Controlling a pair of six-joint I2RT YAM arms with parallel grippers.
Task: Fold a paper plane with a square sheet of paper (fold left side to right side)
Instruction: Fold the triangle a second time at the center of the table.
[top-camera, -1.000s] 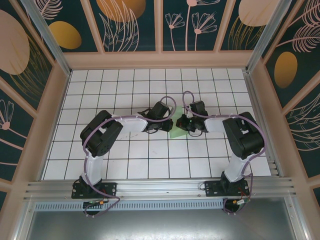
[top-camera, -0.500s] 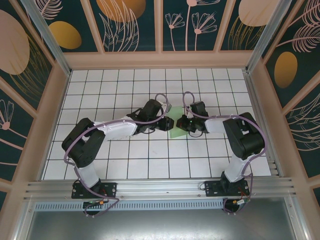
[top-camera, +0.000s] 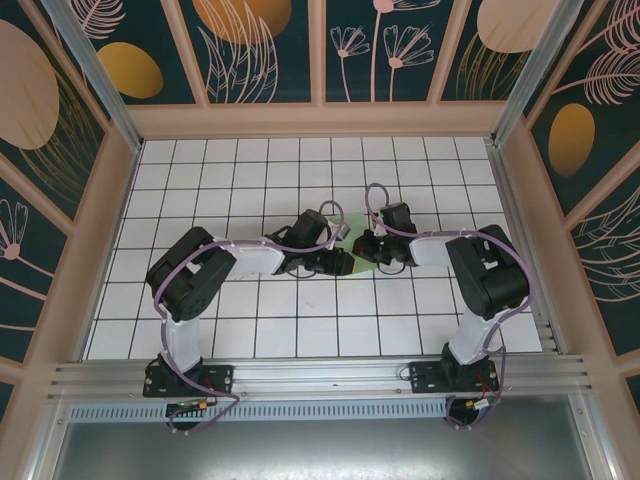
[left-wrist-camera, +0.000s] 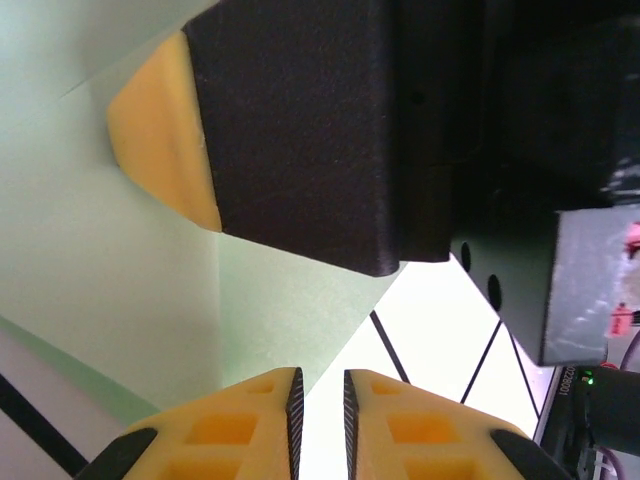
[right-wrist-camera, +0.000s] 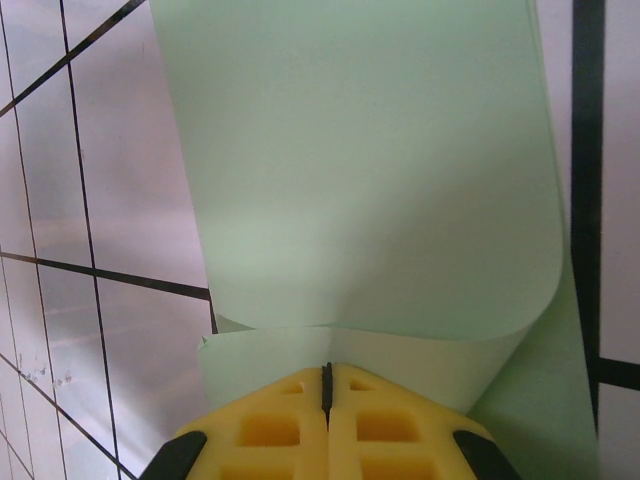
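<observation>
Paper: the square sheet of paper (right-wrist-camera: 360, 180) lies on the white-tiled tabletop (top-camera: 250, 170) between my two claws. It is doubled over into a soft loop and not yet pressed flat.

Right claw: my right claw (right-wrist-camera: 326, 375) is clamped on the paper's near edge with its pads tight together. The sheet runs straight out ahead of it.

Left claw: my left claw (left-wrist-camera: 320, 390) has its pads a narrow slit apart, and I see nothing between them. The green sheet spreads ahead of it and to its left, and one yellow fingertip of the right claw rests on that sheet just in front.

Key relation: the rounded bend sits ahead of the right claw, off to its right. As far as I can judge, the fold's long axis runs away from that claw rather than across it.

Nearer arm: both claws are at the sheet, nose to nose. The right one has the hold, so I judge the left is the one free to press the crease.

Arm pose: both forearms lie low and reach inward toward the middle of the tabletop, with elbows bent outward.

Next call: flatten the loop without dragging the clamped edge out of line.
</observation>
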